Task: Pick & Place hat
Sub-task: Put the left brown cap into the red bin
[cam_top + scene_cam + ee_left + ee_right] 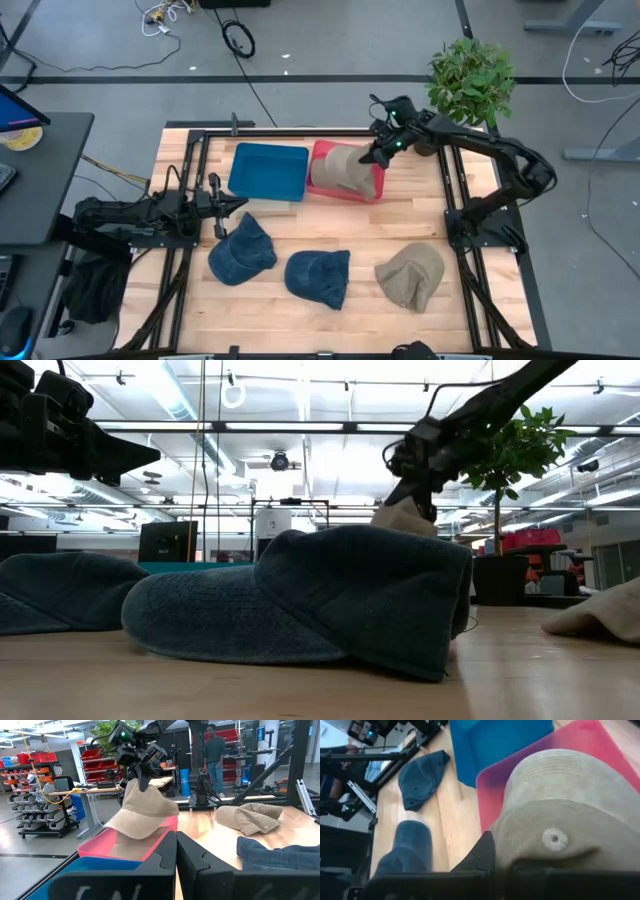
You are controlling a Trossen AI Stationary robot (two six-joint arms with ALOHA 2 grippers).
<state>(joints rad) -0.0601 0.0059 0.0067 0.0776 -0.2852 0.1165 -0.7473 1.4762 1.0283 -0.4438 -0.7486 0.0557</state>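
Observation:
A tan hat (345, 170) hangs from my right gripper (378, 155) over the pink tray (322, 150), which sits beside a blue tray (268, 170) at the table's far side. The left wrist view shows the hat (147, 812) with its brim low over the pink tray (100, 847). Two blue hats (242, 250) (318, 275) and a second tan hat (410, 275) lie flat on the near half of the table. My left gripper (222, 207) waits shut at the left, level above the table, touching nothing. My right gripper is shut on the tan hat's crown, close to the top button (554, 839). The fingers (141, 772) pinch the fabric from above, slanting down from the table's far right. The hat hangs below them, its brim (132, 830) still above the pink tray; whether it touches, I cannot tell.
A potted plant (470, 75) stands off the table's far right corner, behind the right arm. Black frame rails (455, 200) run along both table sides. In the low view a blue hat (300, 600) fills the foreground. Bare wood lies between the trays and the hats.

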